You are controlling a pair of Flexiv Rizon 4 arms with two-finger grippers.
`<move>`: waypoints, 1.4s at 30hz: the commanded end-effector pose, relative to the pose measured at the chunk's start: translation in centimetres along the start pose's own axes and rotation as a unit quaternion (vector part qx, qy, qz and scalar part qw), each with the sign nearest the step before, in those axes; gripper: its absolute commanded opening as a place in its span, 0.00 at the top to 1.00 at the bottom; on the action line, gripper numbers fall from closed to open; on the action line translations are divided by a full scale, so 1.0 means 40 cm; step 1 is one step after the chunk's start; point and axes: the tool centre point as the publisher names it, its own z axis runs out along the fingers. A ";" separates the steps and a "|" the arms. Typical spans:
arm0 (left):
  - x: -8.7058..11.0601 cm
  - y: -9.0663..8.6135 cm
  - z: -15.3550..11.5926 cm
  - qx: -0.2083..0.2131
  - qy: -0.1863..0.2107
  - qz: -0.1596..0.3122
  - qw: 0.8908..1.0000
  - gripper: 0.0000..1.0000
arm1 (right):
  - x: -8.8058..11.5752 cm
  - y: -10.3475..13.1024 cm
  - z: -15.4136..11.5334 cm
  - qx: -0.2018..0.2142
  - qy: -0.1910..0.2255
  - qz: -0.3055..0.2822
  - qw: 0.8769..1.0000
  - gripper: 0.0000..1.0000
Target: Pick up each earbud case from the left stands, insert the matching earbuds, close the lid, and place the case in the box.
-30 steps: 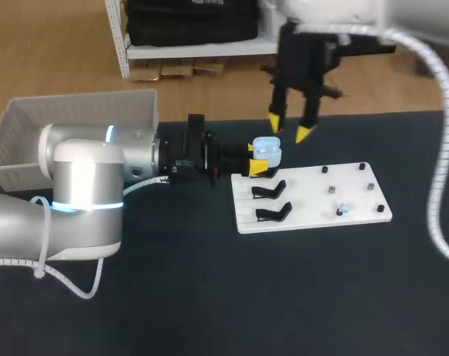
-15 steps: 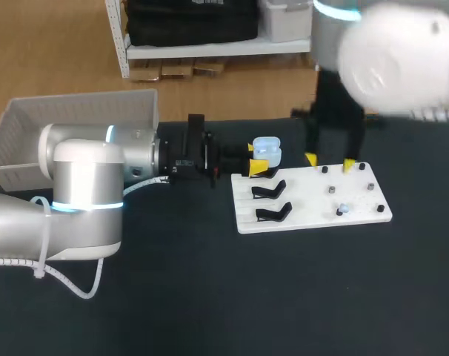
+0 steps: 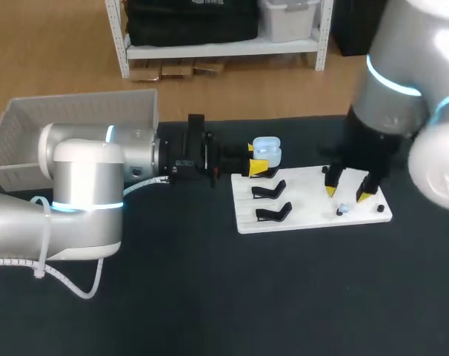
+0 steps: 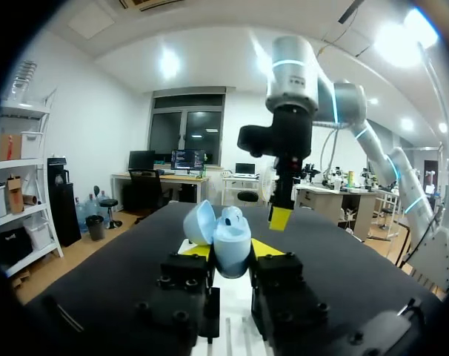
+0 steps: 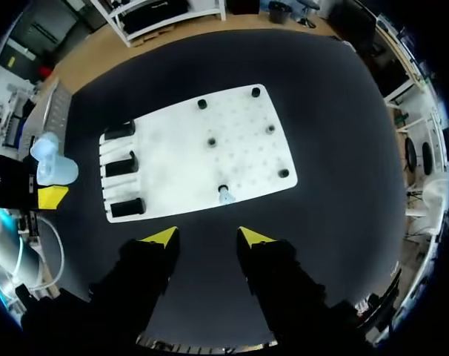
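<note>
No readable text, label or number shows, even on the earbud case (image 3: pixel 267 149).

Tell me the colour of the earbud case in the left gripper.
Light blue. The earbud case shows best in the left wrist view.

box (image 3: pixel 76 100) half hidden, earbud (image 3: pixel 344 211) tiny

Table (image 3: pixel 210 297): dark matte top. White perforated plate (image 5: pixel 173 163) lies flat on it, right of ctr in head view. Approx. five small dark pegs (image 5: pixel 270 128) stand on plate's right half, well apart; count unsure, head view partly blocked.
</note>
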 end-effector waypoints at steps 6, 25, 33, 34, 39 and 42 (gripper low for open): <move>0.001 0.002 0.000 0.001 -0.001 0.000 1.000 1.00 | -0.019 -0.025 0.082 -0.013 -0.020 -0.002 1.000 0.50; 0.001 0.002 0.000 0.001 -0.001 0.000 1.000 1.00 | -0.062 -0.060 0.140 -0.002 -0.014 0.018 1.000 0.61; 0.001 0.002 0.000 0.001 -0.001 0.000 1.000 1.00 | -0.057 -0.064 0.152 0.003 -0.008 0.025 1.000 0.64; 0.001 0.002 0.000 0.001 -0.001 0.000 1.000 1.00 | -0.057 -0.063 0.153 0.003 -0.008 0.026 1.000 0.64; 0.001 0.002 0.000 0.001 -0.001 0.000 1.000 1.00 | -0.053 -0.057 0.160 0.004 -0.005 0.026 1.000 0.67; 0.001 0.002 0.000 0.001 -0.001 0.000 1.000 1.00 | -0.054 -0.053 0.163 0.005 -0.004 0.026 1.000 0.70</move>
